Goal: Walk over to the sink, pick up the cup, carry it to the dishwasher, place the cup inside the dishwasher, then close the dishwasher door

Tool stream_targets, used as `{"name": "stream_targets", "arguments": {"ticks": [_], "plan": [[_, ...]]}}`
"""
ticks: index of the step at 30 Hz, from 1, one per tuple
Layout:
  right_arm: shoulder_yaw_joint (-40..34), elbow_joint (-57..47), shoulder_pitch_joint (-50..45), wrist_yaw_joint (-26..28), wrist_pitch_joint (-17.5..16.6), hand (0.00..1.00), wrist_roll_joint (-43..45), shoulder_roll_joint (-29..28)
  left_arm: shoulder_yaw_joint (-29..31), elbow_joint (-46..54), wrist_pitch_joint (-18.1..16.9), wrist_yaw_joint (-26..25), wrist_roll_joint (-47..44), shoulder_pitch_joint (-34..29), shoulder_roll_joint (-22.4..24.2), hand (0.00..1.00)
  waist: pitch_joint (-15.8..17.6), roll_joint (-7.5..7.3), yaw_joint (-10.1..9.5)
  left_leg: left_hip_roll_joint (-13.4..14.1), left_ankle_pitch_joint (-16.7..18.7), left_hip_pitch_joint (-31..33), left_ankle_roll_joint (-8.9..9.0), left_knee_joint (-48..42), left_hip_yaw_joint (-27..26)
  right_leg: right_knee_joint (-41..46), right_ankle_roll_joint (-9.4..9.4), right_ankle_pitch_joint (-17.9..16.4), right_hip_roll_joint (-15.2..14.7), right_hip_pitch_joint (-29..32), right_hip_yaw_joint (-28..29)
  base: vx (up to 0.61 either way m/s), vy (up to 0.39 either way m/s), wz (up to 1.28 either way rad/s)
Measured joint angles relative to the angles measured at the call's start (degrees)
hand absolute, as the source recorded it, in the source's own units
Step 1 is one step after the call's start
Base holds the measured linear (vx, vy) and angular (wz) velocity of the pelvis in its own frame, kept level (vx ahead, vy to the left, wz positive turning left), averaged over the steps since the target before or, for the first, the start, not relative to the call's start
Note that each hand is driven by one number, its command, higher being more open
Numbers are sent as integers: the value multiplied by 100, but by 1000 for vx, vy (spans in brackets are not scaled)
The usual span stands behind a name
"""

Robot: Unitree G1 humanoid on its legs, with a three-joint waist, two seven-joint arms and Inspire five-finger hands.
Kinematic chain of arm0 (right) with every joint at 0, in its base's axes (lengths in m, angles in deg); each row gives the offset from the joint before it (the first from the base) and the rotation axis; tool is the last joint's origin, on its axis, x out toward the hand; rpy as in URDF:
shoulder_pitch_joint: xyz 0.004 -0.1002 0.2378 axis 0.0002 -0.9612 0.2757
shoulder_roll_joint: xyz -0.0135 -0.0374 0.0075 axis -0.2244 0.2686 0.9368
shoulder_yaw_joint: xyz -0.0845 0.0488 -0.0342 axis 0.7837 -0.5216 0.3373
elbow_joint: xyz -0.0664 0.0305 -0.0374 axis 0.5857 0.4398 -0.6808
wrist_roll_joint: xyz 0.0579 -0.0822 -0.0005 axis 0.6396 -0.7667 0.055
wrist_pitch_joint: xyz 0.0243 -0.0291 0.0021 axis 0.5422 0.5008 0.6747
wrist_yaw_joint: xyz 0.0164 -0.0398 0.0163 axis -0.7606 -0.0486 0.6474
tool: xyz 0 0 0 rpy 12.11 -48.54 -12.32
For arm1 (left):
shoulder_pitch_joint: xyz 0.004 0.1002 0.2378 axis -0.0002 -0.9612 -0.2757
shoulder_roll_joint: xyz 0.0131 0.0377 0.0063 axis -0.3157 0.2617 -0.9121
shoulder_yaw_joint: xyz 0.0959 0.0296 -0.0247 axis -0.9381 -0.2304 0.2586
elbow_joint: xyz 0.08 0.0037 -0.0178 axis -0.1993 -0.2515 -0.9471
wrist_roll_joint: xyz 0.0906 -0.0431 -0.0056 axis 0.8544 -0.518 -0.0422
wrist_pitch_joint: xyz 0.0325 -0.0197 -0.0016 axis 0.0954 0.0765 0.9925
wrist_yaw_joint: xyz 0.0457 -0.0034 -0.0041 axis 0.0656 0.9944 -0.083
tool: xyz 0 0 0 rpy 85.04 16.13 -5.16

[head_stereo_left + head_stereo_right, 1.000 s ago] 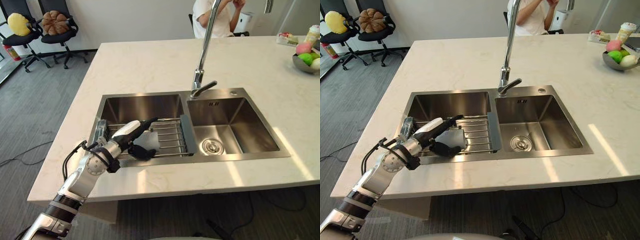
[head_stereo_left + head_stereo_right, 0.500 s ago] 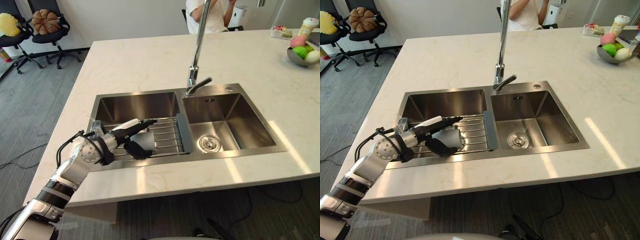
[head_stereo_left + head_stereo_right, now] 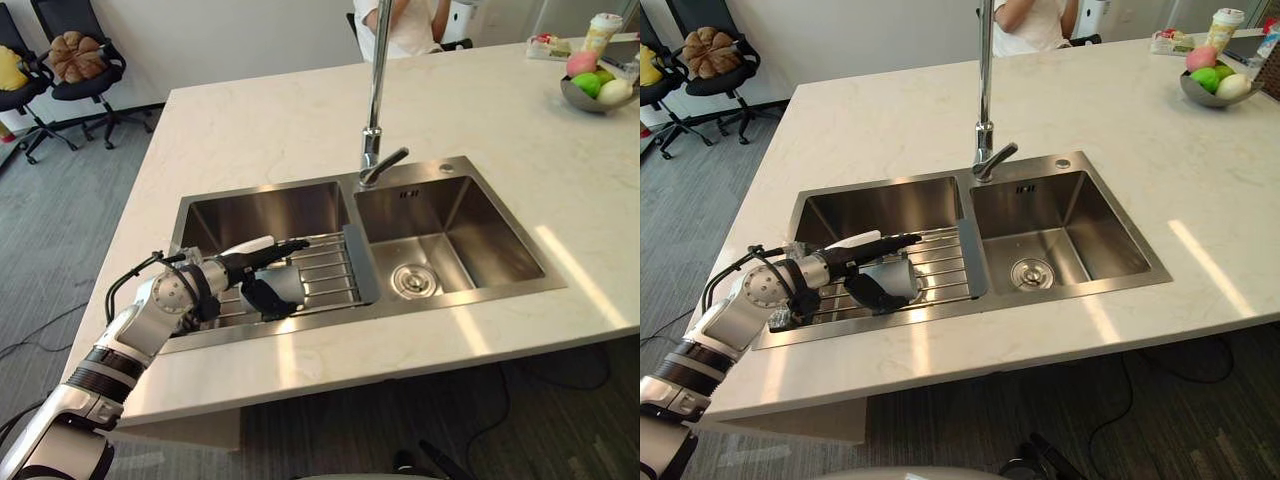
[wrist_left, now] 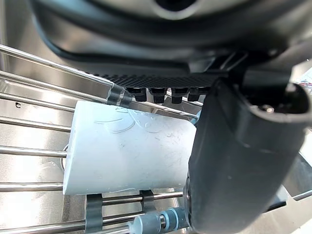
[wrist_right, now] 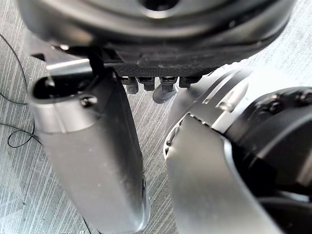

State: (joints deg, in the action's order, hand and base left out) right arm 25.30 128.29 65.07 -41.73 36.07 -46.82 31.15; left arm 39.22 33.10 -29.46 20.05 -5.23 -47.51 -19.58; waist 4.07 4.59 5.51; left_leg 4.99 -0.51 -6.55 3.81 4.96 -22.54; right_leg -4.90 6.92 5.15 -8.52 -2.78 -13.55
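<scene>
Down into the left basin of the sink [image 3: 455,300] with the left hand [image 3: 240,265], right over the wire rack [image 3: 330,275]; straddling the white cup [image 4: 126,153], which is lying on its side across the rack bars, mouth away from the palm. Fingers [image 3: 290,246] held straight along the top of the cup, thumb [image 4: 234,156] hooked down beside its end; spread wide, nothing clamped yet; impossible to say whether the thumb is touching. Over on the other side, right hand [image 5: 92,161] low above the floor, relaxed and empty.

Looks like the grasp stage, with carrying and the dishwasher to come. Plenty to go wrong here: closing unevenly, thumb first, could roll a round cup along the bars and out of reach; squeezing a smooth, tapered wall could squirt it out towards the wide end; curling too deep could snag fingertips under a bar and drag the rack up too; lifting at an angle could clip the basin wall or the faucet [image 3: 375,90].
</scene>
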Motion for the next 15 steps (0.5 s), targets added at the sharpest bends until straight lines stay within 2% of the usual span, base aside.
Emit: {"name": "stream_targets", "arguments": {"ticks": [7,15], "plan": [[8,-5,-47,-1,-1,100,6,-4,-6,-113,-16,-71,10,53,-3,100,7,23,10,-4,-2,27,-3,0,-55,-3,-4,22,3,91,72,-55,-40,-5],[5,-100,-58,-67,-1,100,1,18,-5,-372,38,-41,6,179,-2,100,39,142,104,5,6,90,8,0,-137,2,-5,29,20,200,142,-28,-48,-5]]}}
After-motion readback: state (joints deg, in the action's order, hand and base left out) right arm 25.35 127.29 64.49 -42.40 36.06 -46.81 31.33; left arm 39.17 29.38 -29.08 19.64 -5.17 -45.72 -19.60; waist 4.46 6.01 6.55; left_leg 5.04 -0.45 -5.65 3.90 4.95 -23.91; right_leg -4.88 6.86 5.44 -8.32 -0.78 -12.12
